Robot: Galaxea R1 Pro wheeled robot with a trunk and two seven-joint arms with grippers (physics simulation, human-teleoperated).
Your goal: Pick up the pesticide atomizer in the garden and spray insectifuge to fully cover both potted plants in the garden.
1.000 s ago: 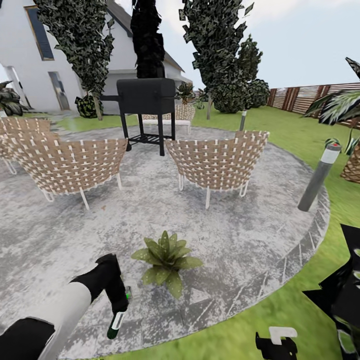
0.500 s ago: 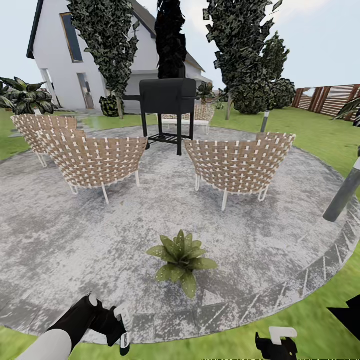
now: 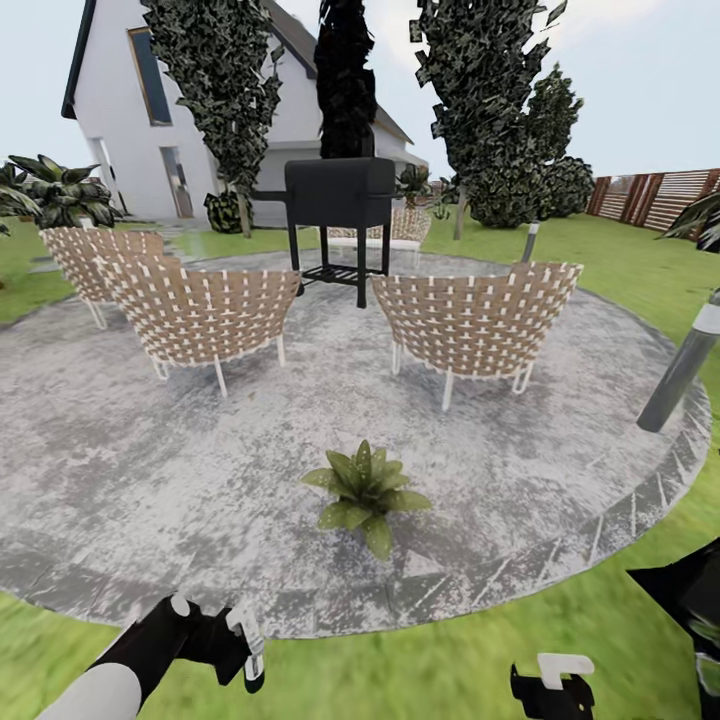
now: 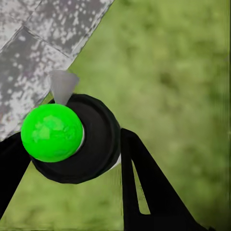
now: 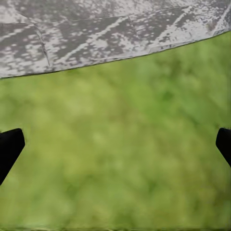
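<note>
One potted plant [image 3: 365,492], a small rosette of spiky green leaves, stands on the round grey patio [image 3: 120,480] near its front edge. The leaves hide its pot. My left gripper [image 3: 243,655] is low at the left over the grass, short of the patio rim and left of the plant. It is shut on the pesticide atomizer [image 3: 247,638], a whitish bottle with a dark end. In the left wrist view the atomizer's dark round end [image 4: 94,144] with its bright green mark [image 4: 52,132] sits between my left gripper's [image 4: 77,161] black fingers. My right gripper [image 3: 552,688] is open and empty above the lawn [image 5: 115,154].
Woven chairs [image 3: 205,312] [image 3: 470,320] and a black grill [image 3: 340,205] stand on the far half of the patio. A grey bollard light [image 3: 685,365] leans at the right rim. Dark leaves [image 3: 690,600] jut in low right. House, trees and slat fence [image 3: 655,195] lie behind.
The whole view has shifted, so the camera moved; the patio edge now lies farther ahead. My left gripper with the atomizer has dropped lower and farther from the plant, now over grass.
</note>
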